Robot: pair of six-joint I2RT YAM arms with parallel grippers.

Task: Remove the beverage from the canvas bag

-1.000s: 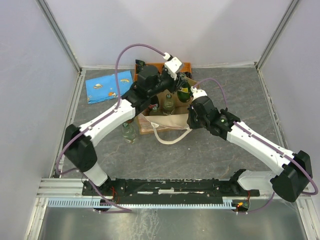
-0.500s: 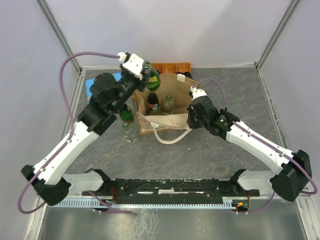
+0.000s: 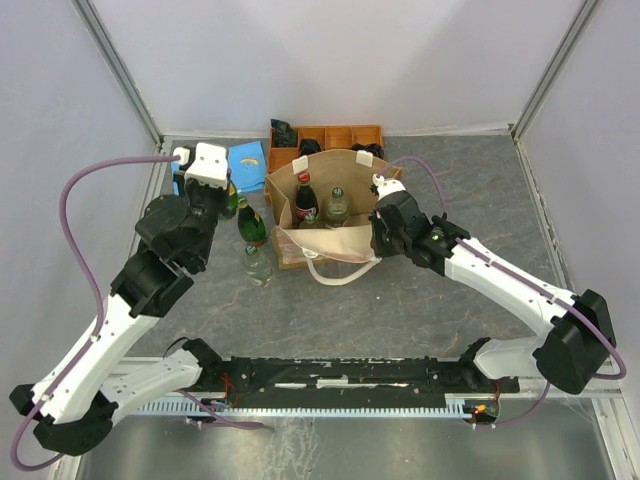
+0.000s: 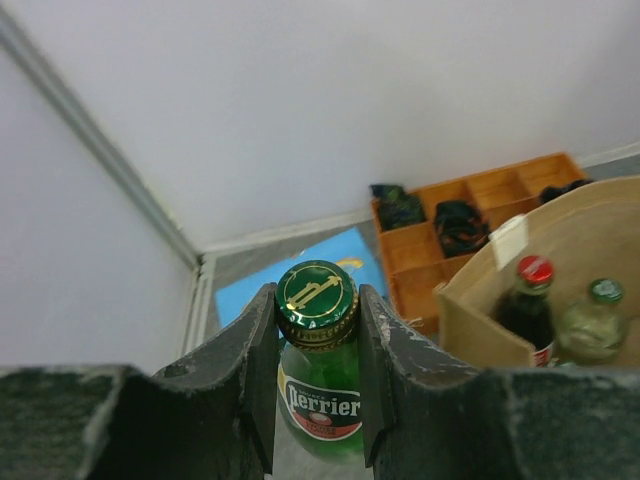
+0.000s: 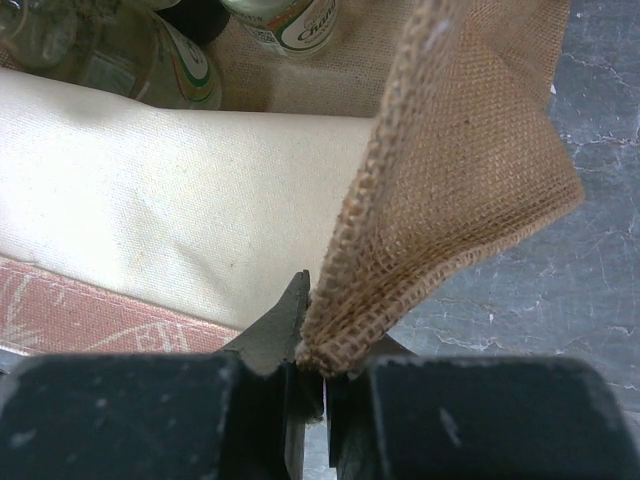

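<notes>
Left gripper is clamping green bottle at its neck, upper left of top view, outside canvas bag. Right gripper is pinching bag's edge, approx. centre.

I'm looking into a lab test cell: blank white walls, aluminium corner posts, grey marbled tabletop, mounting rail.

Canvas bag and its neighbours
Three bottles stand inside; tray behind it, pouch left of the tray.
</notes>
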